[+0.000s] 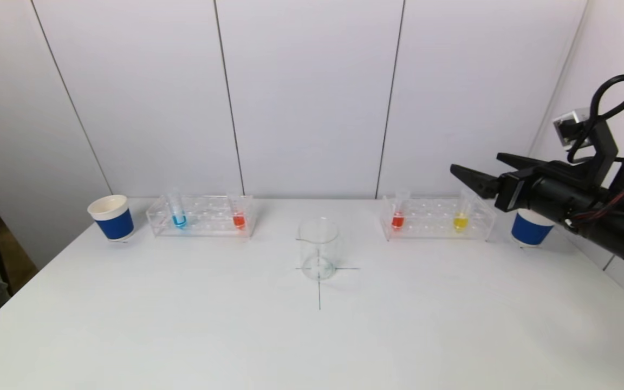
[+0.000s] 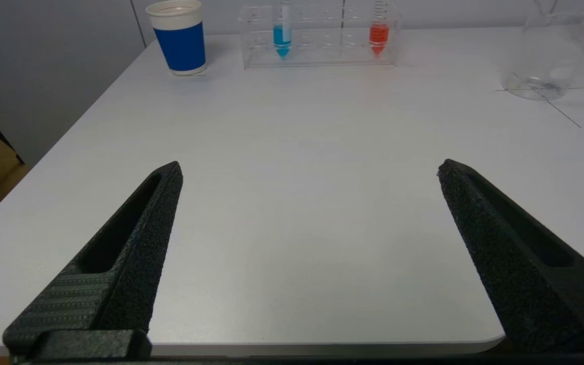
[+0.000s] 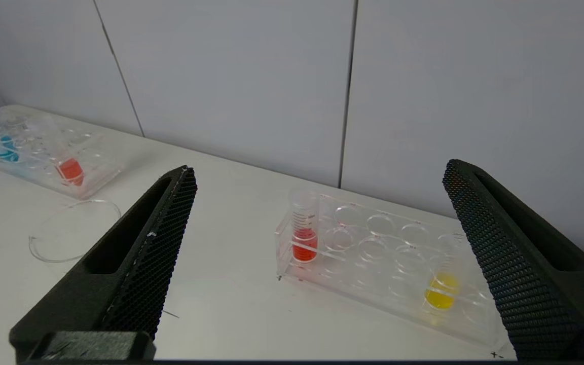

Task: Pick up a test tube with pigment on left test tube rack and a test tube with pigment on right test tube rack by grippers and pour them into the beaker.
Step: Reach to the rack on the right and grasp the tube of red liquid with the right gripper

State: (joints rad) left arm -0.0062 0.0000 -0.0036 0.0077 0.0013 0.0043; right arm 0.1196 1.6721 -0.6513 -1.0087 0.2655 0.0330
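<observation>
Head view shows us a symmetrical layout: the beaker (image 1: 318, 249) stands on a drawn cross at the middle of the table (image 1: 236, 336), likely so either arm can reach it, with the left rack (image 1: 201, 215) and the right rack (image 1: 437, 218) set well apart on either side by the back wall. The left rack holds a blue tube (image 1: 178, 210) and an orange tube (image 1: 238, 212); the right rack holds a red tube (image 1: 398, 212) and a yellow tube (image 1: 460, 215) — all upright in their holes. Our right claw (image 1: 477, 174) hangs raised just above the right rack's outer end, fingers spread wide and empty, apparently lining up on a tube. Our left claw (image 2: 309, 170) hangs raised over the near table edge, also spread wide, holding nothing.
</observation>
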